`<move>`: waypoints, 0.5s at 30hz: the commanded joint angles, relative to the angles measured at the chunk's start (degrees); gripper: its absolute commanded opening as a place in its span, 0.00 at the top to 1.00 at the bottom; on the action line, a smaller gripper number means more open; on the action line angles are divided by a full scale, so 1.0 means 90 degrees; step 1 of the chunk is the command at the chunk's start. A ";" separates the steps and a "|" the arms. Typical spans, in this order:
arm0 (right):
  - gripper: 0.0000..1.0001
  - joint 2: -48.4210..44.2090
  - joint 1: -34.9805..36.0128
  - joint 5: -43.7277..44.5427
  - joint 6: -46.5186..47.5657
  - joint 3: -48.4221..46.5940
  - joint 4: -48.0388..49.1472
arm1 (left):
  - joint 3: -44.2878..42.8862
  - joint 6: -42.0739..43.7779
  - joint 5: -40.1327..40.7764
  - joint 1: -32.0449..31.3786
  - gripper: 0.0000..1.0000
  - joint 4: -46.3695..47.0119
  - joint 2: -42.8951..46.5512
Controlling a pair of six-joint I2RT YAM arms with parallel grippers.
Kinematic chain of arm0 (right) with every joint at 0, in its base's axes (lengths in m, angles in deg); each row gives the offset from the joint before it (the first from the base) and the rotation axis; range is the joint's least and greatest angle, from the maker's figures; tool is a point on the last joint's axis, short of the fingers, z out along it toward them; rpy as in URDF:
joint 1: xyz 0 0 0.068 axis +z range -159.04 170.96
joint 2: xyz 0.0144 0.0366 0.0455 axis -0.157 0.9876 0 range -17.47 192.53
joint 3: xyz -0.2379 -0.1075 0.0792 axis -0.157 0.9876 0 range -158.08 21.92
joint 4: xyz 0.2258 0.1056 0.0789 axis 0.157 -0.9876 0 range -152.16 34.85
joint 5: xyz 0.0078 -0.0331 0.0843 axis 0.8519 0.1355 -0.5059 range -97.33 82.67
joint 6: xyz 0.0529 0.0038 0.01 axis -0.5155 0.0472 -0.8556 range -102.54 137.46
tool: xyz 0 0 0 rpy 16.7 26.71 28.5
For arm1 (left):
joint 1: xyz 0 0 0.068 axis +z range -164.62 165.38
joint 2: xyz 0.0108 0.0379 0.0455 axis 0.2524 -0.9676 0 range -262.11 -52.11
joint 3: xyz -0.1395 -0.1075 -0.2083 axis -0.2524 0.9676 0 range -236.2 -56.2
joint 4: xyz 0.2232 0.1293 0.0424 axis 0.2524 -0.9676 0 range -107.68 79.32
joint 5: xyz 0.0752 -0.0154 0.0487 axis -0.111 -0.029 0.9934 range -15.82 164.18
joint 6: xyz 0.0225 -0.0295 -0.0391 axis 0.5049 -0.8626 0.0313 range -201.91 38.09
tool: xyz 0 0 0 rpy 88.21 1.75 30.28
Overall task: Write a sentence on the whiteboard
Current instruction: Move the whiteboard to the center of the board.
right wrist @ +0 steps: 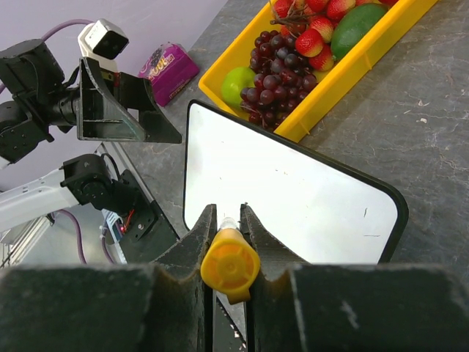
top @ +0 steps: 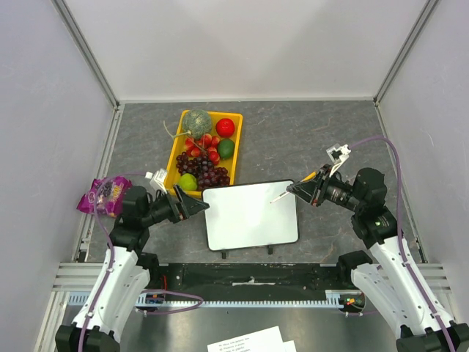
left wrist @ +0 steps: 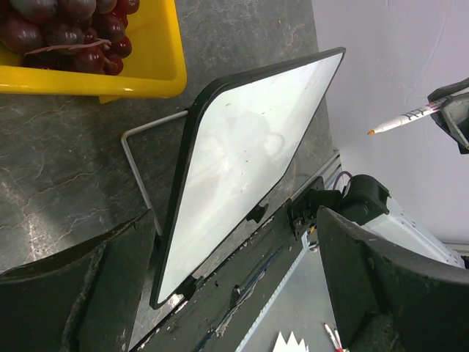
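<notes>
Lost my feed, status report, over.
Left gripper open beside whiteboard. Right gripper shut on marker, tip over board. Board blank, nothing on it.

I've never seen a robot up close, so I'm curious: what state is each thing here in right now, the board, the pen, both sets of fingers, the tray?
whiteboard: blank, nothing written on it yet.
marker: uncapped, clamped in the right fingers, tip not touching the board.
right fingers: shut on the marker.
left fingers: open, holding nothing, beside the board's left edge.
yellow tray: full of fruit.
</notes>
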 commanded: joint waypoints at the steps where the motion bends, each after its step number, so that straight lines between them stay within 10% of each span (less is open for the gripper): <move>1: 1.00 -0.0023 -0.0005 -0.0018 0.0021 -0.0066 0.0020 | -0.0193 0.0023 0.0144 -0.0090 0.05 -0.0021 0.0063; 15: 1.00 0.0142 -0.0005 -0.0194 0.0177 -0.0144 0.0020 | -0.0252 0.0023 0.0652 -0.0296 0.06 -0.0324 0.0307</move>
